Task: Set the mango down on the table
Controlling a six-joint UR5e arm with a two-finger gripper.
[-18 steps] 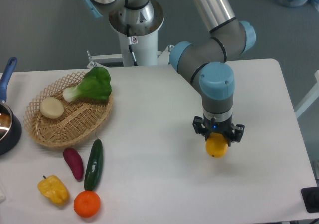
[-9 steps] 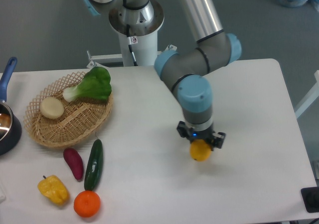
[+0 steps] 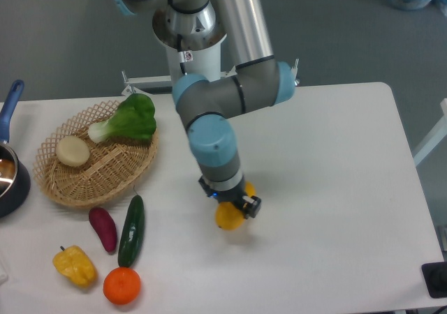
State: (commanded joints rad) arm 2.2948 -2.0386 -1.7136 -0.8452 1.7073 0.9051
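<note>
Yellow-orange mango [image 3: 228,217] sits clamped in the hand [image 3: 231,206], poking out below the fingers. Hand is low over the white counter [image 3: 328,160], roughly mid-counter, a bit toward the front edge. Can't tell if the mango's underside is touching the surface or just above it; a faint shadow lies right under it, so the gap is small at most.

Status, as I read it: grasp and carry look done, release isn't. Left to do: settle the fruit fully down, open the fingers, lift away. The fruit is rounded, so it may roll a little on release.

Surroundings, going outward:
- Green cucumber [image 3: 131,231] and purple sweet potato [image 3: 103,228] lie to the hand's left, well apart from the mango.
- Yellow pepper [image 3: 75,266] and orange [image 3: 121,285] sit near the front-left corner.
- Wicker basket [image 3: 112,171] further left holds a bok choy [image 3: 131,119] and a pale round item [image 3: 72,151].
- Dark pot with a blue handle [image 3: 10,175] is at the far left edge.

The drop spot under the hand has nothing else on it.
</note>
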